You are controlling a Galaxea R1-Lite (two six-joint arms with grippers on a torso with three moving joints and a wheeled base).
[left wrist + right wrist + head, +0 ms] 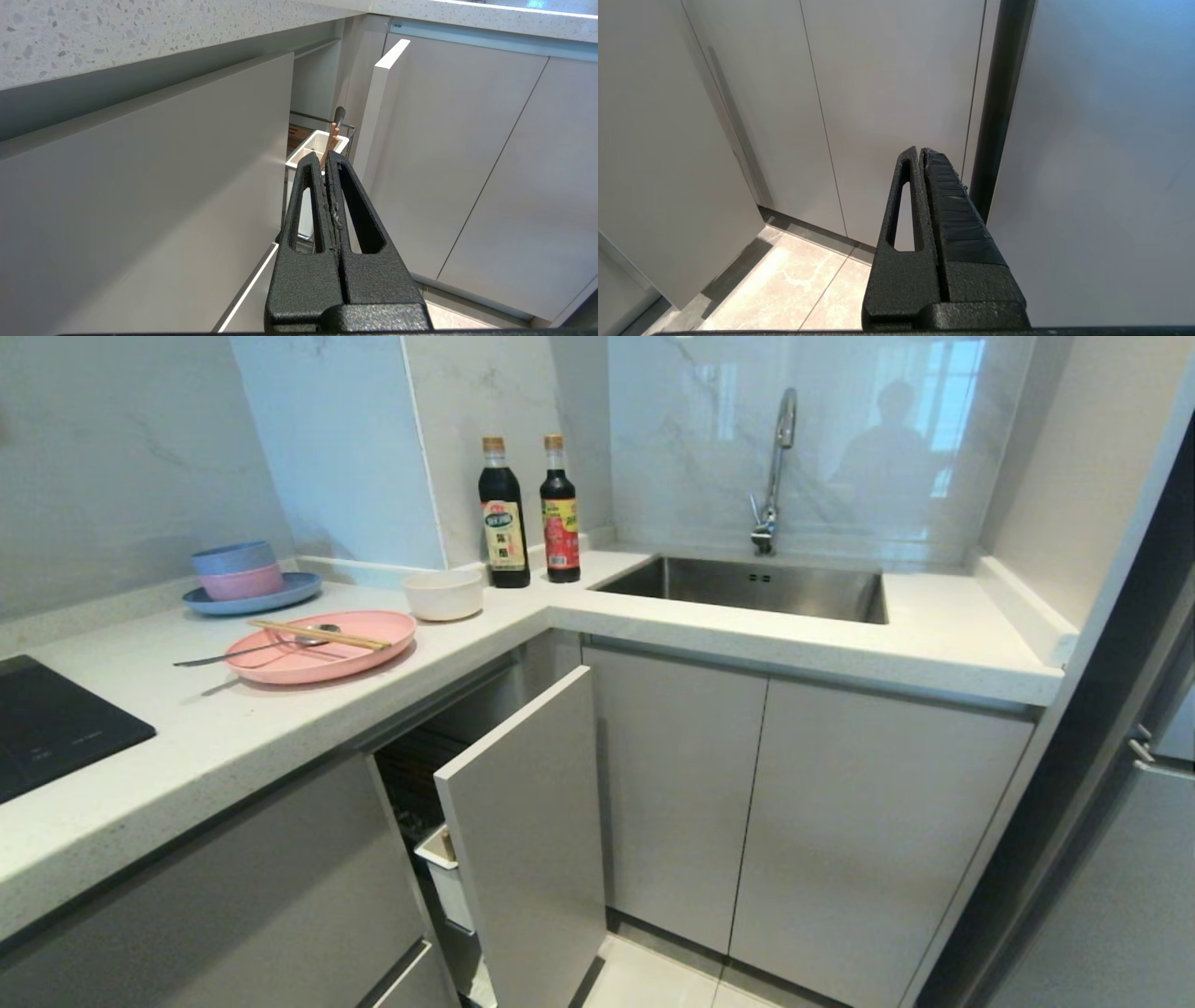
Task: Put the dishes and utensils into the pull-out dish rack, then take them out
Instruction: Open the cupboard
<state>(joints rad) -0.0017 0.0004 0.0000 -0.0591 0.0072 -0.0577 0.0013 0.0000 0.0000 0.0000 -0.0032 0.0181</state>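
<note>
You had both the left gripper and right gripper clenched and empty, parked low, while the pink plate lay on the tabletop, probably rigid, slick and best pinched at its rim.

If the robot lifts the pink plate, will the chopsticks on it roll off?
Probably, if it tilts. The chopsticks lie loose across the shallow pink plate, and its low rim would hardly stop thin sticks. The spoon sticks out past the edge, so it may slide too. The plate looks stiff and likely light.
</note>
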